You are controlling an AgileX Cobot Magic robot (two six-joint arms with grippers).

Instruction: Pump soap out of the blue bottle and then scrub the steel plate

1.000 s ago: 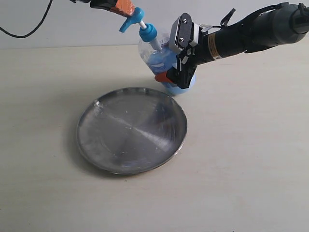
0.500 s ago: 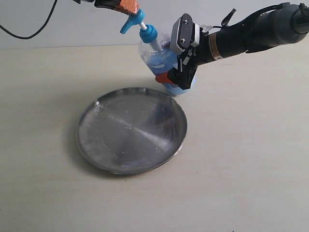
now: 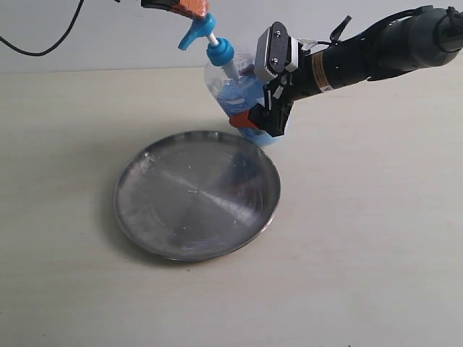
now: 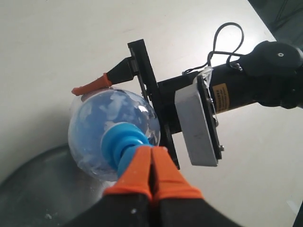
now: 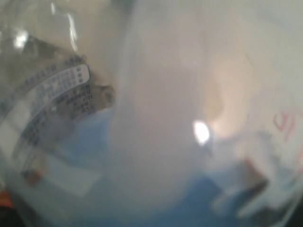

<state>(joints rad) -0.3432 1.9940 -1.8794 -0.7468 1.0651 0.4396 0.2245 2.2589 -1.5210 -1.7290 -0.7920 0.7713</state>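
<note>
The blue bottle (image 3: 233, 88) leans left over the far rim of the steel plate (image 3: 197, 194). My right gripper (image 3: 262, 123) is shut round the bottle's lower body, and one of its orange fingertips (image 4: 92, 86) shows against the bottle (image 4: 111, 125). My left gripper (image 3: 189, 7) is shut, its orange tips (image 4: 152, 163) resting on the blue pump head (image 3: 195, 32). The right wrist view is filled by the blurred bottle and its label (image 5: 52, 104). A small pale fleck (image 3: 148, 154) sits at the plate's far left rim; I cannot tell if it is soap.
The plate lies on a pale tabletop (image 3: 362, 246). The right arm (image 3: 376, 54) reaches in from the upper right. A black cable (image 3: 43, 47) hangs at the upper left against the back wall.
The bottle and my right gripper have shifted slightly left toward the plate. My left gripper has stayed on the pump head.
</note>
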